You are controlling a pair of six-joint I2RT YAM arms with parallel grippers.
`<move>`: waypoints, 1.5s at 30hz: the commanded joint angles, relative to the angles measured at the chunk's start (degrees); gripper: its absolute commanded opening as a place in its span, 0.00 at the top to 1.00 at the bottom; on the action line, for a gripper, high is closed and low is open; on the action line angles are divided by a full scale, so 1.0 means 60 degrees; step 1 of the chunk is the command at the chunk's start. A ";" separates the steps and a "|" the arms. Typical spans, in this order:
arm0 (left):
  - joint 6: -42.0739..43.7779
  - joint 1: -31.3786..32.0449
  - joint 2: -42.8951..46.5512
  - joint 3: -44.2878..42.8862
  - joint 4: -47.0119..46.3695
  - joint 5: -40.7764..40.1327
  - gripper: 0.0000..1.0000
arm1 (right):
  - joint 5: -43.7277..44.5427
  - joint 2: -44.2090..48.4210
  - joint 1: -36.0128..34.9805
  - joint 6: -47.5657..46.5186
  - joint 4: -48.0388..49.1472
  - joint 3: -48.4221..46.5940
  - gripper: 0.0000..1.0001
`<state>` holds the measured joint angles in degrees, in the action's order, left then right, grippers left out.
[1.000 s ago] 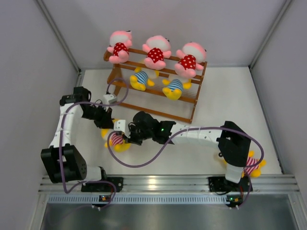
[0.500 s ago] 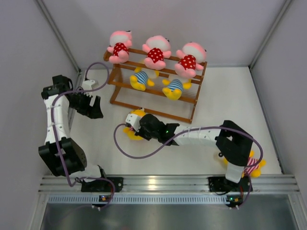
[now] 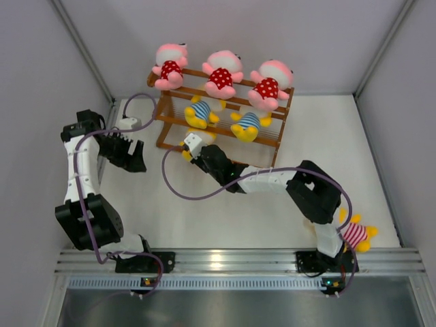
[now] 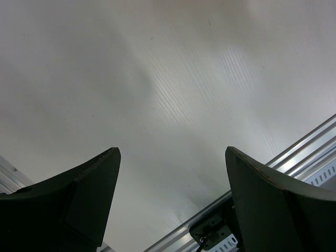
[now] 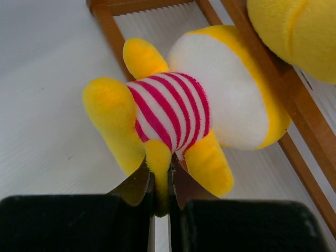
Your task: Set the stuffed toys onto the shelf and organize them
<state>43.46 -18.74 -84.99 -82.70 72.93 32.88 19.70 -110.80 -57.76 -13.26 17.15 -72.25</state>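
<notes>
Right gripper is clamped on one thin limb of a red-striped yellow toy, held close against the near rails of the shelf, toward its left end. By so slight a pinch the toy could be twisted loose, or snagged on a rail and dropped.

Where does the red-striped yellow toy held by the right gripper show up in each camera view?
Top external: the red-striped yellow toy peeks out under the right gripper, left of centre.
Left wrist: not in it.
Right wrist: mid-frame, pinched by one limb.
Shared landmark: the shelf, whose low rail is beside the toy.
</notes>
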 commanded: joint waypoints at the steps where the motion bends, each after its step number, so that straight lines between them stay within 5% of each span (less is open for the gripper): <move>1: 0.0227 -0.0099 0.0044 0.0013 0.0180 0.0144 0.13 | 0.0421 -0.0457 0.0265 0.0100 0.1375 -0.0716 1.00; 20: 0.0535 -0.0245 0.0044 0.0306 0.0165 0.0115 0.13 | 0.1125 -0.1879 0.0734 0.0232 0.1610 -0.1714 1.00; 28: 0.0549 -0.0246 0.0102 0.0321 0.0180 0.0144 0.13 | 0.0803 -0.1879 0.0852 0.0568 0.1288 -0.1830 0.89; 35: 0.0578 -0.0260 0.0117 0.0365 0.0180 0.0115 0.13 | 0.0364 -0.1719 0.0852 0.0832 0.1127 -0.1787 0.59; 45: 0.0608 -0.0260 0.0190 0.0409 0.0180 0.0115 0.12 | 0.0378 -0.0402 0.0501 0.0687 0.0351 -0.1436 0.35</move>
<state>45.71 -19.86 -85.01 -80.34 72.97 32.67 22.39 -120.57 -53.49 -8.88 19.70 -79.94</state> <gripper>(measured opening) 0.873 0.644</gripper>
